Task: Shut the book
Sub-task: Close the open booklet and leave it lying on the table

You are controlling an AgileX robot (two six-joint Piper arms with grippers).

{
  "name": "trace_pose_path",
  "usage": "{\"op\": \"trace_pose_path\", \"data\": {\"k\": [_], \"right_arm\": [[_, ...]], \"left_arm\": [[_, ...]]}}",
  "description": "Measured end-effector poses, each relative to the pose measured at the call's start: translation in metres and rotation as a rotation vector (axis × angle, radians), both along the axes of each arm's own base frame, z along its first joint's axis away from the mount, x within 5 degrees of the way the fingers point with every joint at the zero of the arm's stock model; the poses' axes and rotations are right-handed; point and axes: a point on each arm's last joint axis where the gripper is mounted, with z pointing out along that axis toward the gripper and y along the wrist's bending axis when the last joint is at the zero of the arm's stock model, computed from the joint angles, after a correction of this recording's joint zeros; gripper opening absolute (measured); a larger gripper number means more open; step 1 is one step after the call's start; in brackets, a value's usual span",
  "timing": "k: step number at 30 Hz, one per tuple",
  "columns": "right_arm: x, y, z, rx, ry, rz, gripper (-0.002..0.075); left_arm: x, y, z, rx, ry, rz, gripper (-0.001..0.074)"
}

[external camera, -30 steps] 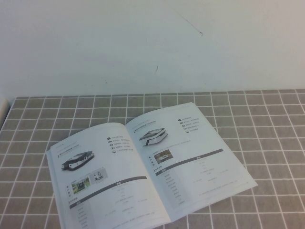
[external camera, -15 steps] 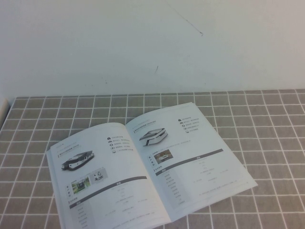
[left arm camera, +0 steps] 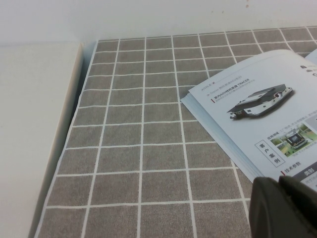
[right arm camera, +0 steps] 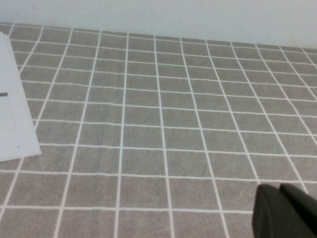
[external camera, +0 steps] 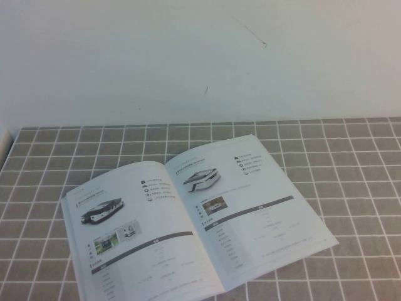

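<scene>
One book lay open on the gridded tabletop below a white wall; left gripper near its left page, right gripper over bare grid — state of either unclear.

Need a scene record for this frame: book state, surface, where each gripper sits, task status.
book: book lies open and flat, both pages face up
surface: grey tiled table, white wall behind
left gripper: left gripper by the book's left page, seen only in its wrist view; contact cannot be told
right gripper: right gripper over bare tiles to the right of the book, apart from it
task status: book not yet closed
</scene>
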Motion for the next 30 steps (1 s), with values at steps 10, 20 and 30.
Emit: {"op": "trace_pose_path", "data": {"k": [10, 20, 30], "right_arm": [[0.000, 0.000, 0.000, 0.000, 0.000, 0.000, -0.0003], [0.000, 0.000, 0.001, -0.008, -0.007, 0.000, -0.0003], [0.002, 0.000, 0.052, -0.060, -0.606, 0.008, -0.0003]], "left_arm": [[0.000, 0.001, 0.000, 0.023, -0.001, 0.000, -0.0004], [0.002, 0.001, 0.007, 0.041, -0.099, -0.003, -0.0004], [-0.003, 0.000, 0.057, 0.024, -0.662, -0.004, -0.0004]]}}
